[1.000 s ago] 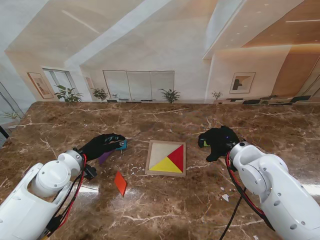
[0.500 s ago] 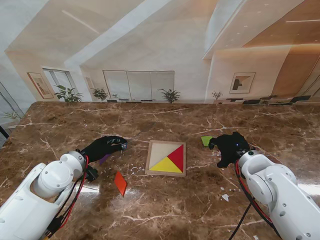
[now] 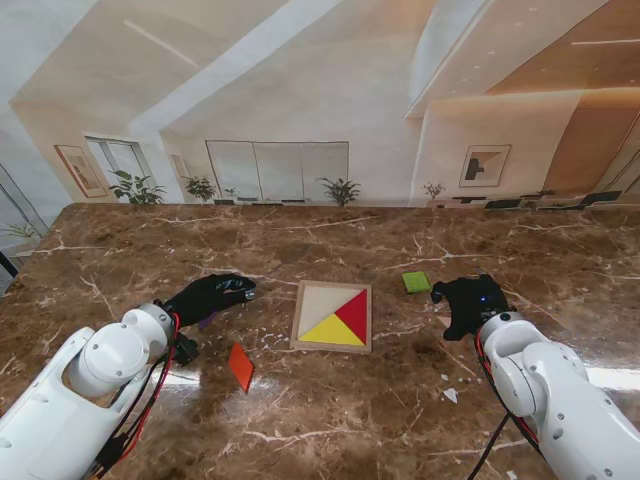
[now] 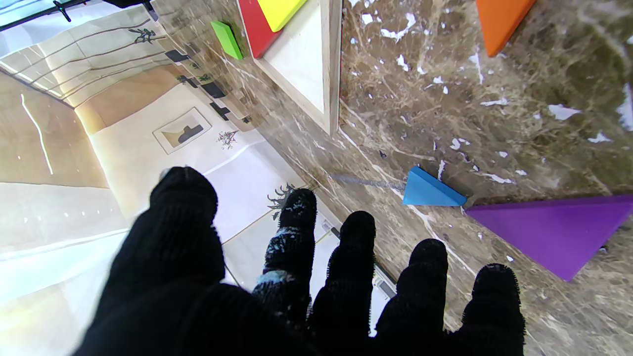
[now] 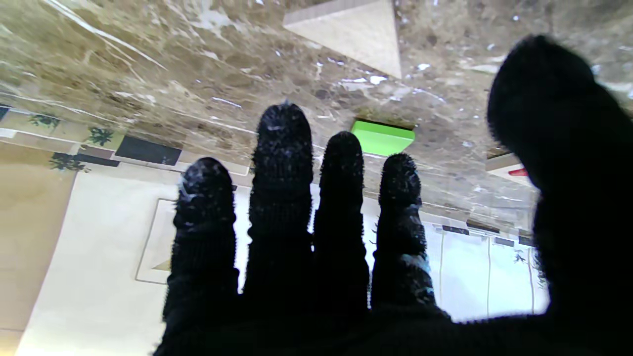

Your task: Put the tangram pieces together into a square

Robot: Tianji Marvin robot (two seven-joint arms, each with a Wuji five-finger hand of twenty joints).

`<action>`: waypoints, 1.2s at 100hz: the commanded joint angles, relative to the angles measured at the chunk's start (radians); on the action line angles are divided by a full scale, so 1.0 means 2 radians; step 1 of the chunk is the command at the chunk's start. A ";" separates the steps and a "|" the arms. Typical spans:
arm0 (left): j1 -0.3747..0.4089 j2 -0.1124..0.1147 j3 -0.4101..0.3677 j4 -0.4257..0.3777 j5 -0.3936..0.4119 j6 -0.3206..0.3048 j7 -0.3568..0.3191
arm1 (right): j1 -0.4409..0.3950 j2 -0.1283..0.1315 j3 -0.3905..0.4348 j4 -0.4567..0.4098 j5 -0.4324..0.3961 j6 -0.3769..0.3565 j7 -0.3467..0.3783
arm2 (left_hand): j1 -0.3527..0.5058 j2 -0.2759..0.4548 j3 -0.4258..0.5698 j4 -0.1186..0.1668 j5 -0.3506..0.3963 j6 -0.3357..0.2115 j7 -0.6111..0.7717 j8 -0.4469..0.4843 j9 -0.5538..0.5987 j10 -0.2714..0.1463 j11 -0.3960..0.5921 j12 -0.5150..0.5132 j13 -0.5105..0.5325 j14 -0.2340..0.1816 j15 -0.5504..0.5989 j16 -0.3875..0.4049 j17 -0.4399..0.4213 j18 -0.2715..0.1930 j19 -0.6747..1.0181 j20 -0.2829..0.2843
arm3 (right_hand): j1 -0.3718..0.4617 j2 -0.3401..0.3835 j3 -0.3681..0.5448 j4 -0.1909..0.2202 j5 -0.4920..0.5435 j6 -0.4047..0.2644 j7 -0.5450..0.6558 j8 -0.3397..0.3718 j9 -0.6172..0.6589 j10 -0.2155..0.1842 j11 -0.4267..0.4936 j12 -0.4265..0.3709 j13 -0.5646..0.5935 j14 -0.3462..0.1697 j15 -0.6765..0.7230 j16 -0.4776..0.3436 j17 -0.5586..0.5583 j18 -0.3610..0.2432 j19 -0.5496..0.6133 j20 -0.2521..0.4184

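A square wooden tray [image 3: 313,302] lies mid-table and holds a red triangle [image 3: 354,312] and a yellow triangle [image 3: 332,331]. To its left my left hand [image 3: 212,293] hovers open over a small blue triangle [image 4: 431,189] and a purple triangle [image 4: 559,228]. An orange piece [image 3: 240,366] lies nearer to me. A green piece [image 3: 416,282] rests on the table right of the tray. My right hand [image 3: 470,300] is open, just right of the green piece and apart from it. In the right wrist view the green piece [image 5: 383,138] shows beyond the fingertips [image 5: 341,148].
The dark marble table [image 3: 330,420] carries white specks, including a small scrap [image 3: 451,395] near my right arm. My two white arms rise from the view's near corners. A wall with windows and potted plants stands beyond the far edge.
My right hand drew back to the right from the green piece, leaving it on the table. My left hand shifted slightly, hiding the blue piece in the stand view.
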 commanded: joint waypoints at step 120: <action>0.004 0.001 0.009 -0.007 0.009 0.023 -0.006 | 0.021 0.001 -0.035 0.083 -0.001 0.058 -0.029 | 0.010 0.020 -0.013 0.009 0.003 -0.006 -0.003 -0.010 0.003 0.001 0.001 -0.001 0.004 -0.005 -0.009 -0.004 0.000 -0.005 -0.013 0.013 | -0.006 0.050 -0.006 0.001 -0.004 -0.003 0.013 -0.011 -0.047 0.016 0.017 -0.010 -0.001 -0.011 0.025 -0.007 -0.007 -0.007 0.027 -0.009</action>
